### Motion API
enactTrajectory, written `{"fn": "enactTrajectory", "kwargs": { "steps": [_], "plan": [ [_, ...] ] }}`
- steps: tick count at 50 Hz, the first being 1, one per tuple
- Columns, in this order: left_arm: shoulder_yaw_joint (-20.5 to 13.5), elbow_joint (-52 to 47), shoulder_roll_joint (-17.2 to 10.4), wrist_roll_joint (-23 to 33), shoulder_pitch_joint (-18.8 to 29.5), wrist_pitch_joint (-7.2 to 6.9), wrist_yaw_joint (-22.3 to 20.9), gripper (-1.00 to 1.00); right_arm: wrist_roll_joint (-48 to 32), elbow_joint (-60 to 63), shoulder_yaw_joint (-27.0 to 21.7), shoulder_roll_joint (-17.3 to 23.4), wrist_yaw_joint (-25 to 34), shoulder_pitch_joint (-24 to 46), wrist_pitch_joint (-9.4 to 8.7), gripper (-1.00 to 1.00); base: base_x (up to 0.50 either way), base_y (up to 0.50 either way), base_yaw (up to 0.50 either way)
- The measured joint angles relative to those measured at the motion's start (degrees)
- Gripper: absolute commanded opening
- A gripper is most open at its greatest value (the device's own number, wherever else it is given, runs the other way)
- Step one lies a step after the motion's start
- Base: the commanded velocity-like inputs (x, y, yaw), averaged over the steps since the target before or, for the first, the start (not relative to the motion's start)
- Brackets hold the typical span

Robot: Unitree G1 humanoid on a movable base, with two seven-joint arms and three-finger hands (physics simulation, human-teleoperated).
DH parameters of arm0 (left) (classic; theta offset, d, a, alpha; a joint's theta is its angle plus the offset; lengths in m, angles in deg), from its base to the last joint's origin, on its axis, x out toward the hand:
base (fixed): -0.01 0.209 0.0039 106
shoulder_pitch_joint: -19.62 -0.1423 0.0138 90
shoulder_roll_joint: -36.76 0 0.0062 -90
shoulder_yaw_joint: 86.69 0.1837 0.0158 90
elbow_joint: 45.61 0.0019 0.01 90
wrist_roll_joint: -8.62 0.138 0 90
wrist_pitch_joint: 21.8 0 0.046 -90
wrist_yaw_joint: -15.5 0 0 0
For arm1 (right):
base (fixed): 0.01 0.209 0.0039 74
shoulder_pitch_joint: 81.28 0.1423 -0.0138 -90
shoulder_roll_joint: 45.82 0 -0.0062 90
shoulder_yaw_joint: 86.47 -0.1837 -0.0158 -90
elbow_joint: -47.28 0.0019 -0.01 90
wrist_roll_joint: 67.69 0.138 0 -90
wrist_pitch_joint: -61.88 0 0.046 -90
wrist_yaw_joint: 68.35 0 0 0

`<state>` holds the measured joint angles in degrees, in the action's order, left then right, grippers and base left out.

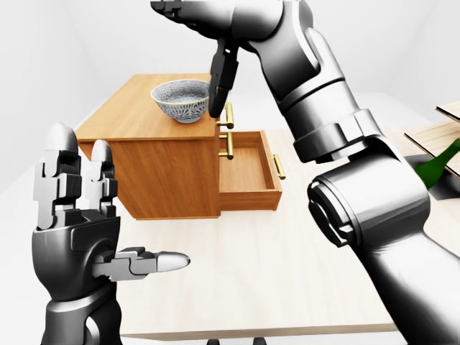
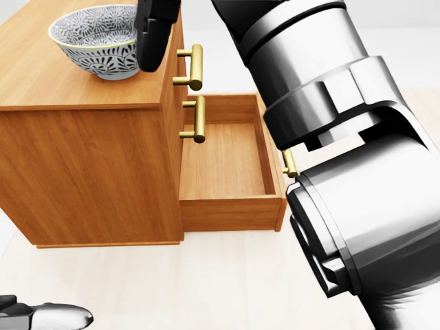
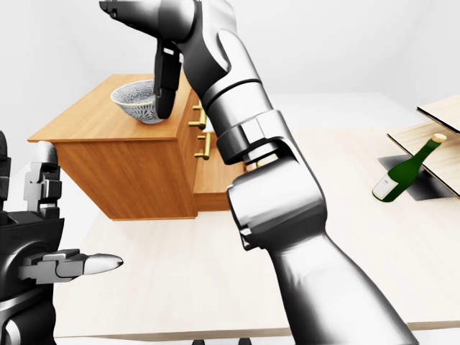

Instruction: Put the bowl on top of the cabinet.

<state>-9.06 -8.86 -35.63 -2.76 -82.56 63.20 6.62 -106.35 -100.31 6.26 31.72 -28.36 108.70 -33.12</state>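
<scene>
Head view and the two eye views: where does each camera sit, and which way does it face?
Head view: on the head, looking steeply down at the cabinet, bowl and open drawer; right arm fills its right.
Left-eye view: on the head, looking across the table; open left hand at its left.
Right-eye view: beside it, facing alike; green bottle at its right.
Both eye views share bowl, cabinet, right hand.

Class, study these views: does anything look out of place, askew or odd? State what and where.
Two things. The lower drawer of the cabinet stands pulled open, seemingly empty. A green bottle at the right-eye view's right leans tilted rather than standing upright. The bowl sits upright on the cabinet top.
</scene>
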Motion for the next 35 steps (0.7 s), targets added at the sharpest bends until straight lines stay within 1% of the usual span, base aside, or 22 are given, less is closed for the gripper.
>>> {"fn": "enactTrajectory", "kwargs": {
  "steps": [10,17,25,35],
  "plan": [
    [-0.12,-0.18,0.00,-0.13,-0.05,0.00,-0.08,1.00,0.01,6.54,-0.82,3.06,0.00,1.11,0.00,1.00,0.00,0.00,0.00],
    [-0.12,-0.31,0.04,-0.15,-0.17,0.00,-0.14,1.00,0.28,13.31,-1.68,5.60,0.00,-0.47,0.00,1.00,0.00,0.00,0.00],
    [-0.20,-0.54,0.08,-0.22,-0.21,0.00,-0.19,1.00,0.84,22.46,-2.61,8.24,0.00,-4.85,0.00,1.00,0.00,0.00,0.00],
    [0.06,-0.61,0.18,-0.04,-0.47,0.00,-0.25,1.00,1.77,36.02,-3.53,11.18,0.00,-12.72,0.00,1.00,0.00,0.00,0.00]
  ]
}}
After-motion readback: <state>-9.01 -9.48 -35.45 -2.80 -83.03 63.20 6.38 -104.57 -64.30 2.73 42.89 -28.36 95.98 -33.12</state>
